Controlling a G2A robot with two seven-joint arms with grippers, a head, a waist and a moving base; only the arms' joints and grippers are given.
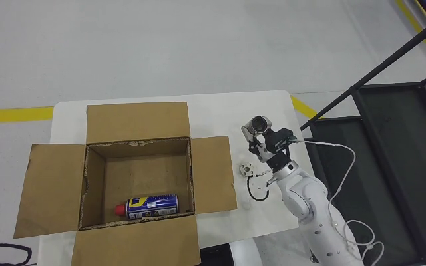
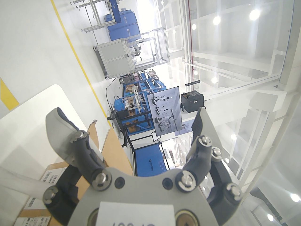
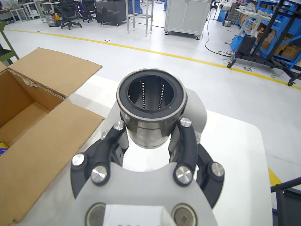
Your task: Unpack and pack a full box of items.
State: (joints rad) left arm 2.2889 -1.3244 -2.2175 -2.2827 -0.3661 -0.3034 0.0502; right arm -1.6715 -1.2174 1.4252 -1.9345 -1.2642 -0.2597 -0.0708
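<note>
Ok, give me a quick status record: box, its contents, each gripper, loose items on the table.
box: cardboard box, open, four flaps spread, on the white table
contents: one blue spray can lying on its side, by the wall nearest the robot
right gripper: shut on a linear bearing, held above the table beside the box
left gripper: open, empty
loose items: small white round part on the table, apart from the box

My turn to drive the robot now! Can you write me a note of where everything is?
Left gripper: open, empty.
Right gripper: shut on a linear bearing, over the table right of the cardboard box.
Box open; blue spray can lies inside.
Small white part lies on the table by its right flap.
Packing or unpacking? Cannot tell; the bearing needs placing next.
</note>
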